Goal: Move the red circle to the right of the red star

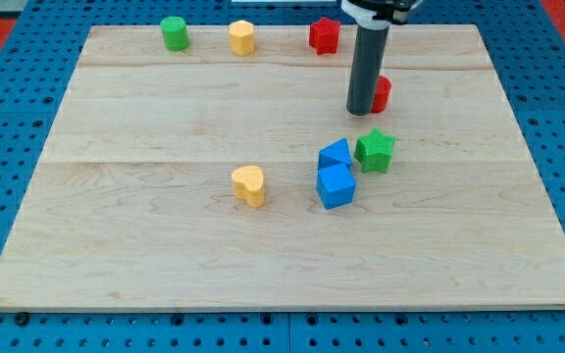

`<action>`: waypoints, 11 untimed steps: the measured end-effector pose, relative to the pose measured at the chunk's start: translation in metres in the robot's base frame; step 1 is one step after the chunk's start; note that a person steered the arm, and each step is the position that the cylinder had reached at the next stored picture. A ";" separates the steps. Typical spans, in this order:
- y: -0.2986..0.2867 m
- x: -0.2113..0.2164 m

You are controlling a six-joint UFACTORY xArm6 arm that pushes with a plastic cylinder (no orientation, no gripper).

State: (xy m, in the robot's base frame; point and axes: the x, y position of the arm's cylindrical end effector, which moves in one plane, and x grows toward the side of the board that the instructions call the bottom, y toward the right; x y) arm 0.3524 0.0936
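Observation:
The red circle (382, 93) lies in the upper right part of the wooden board, partly hidden behind my rod. My tip (361, 111) rests on the board touching the circle's left side. The red star (324, 35) sits near the board's top edge, up and to the left of the circle and of my tip.
A green circle (174, 33) and a yellow hexagon-like block (241, 37) sit along the top edge. A green star (374, 150), two blue blocks (335, 155) (335, 185) cluster below my tip. A yellow heart (249, 185) lies mid-board. The board (116, 245) lies on a blue pegboard.

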 end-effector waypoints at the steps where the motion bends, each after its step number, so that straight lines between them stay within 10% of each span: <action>1: 0.005 -0.023; 4: 0.054 0.009; 11: 0.099 -0.073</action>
